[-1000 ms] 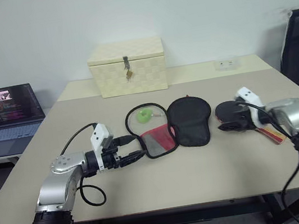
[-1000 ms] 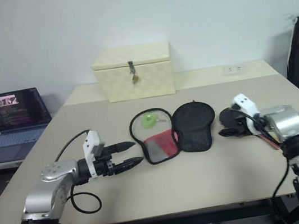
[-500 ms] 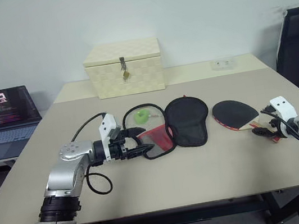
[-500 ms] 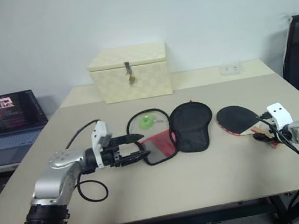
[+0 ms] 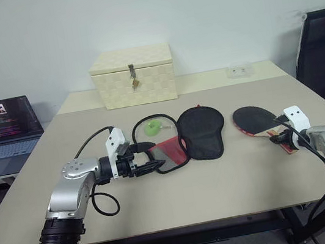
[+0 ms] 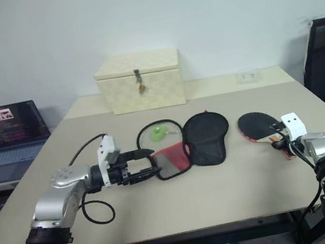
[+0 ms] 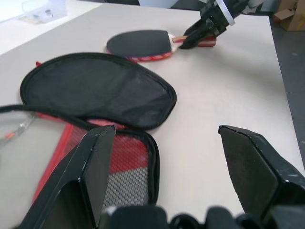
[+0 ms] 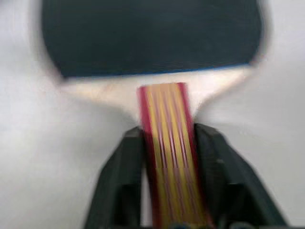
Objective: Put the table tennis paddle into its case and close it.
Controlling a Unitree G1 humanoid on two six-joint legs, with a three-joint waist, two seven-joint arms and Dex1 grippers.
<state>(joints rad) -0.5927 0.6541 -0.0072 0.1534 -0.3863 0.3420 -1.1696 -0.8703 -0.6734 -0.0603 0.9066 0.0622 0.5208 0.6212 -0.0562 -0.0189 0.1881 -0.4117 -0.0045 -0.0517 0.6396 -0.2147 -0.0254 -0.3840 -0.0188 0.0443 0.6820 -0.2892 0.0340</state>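
Right hand [image 8: 164,191] now astride paddle handle [image 8: 167,143]

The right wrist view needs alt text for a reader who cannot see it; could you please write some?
The right gripper has its two black fingers closed against the sides of the striped red and yellow handle of the table tennis paddle. The paddle's black rubber face lies beyond on the pale table.

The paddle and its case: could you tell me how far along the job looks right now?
Early. Done: the case lies unzipped and spread open on the table. In hand: the right gripper has its fingers on both sides of the paddle handle; the left gripper is open at the case. Left: inserting the paddle, zipping shut.
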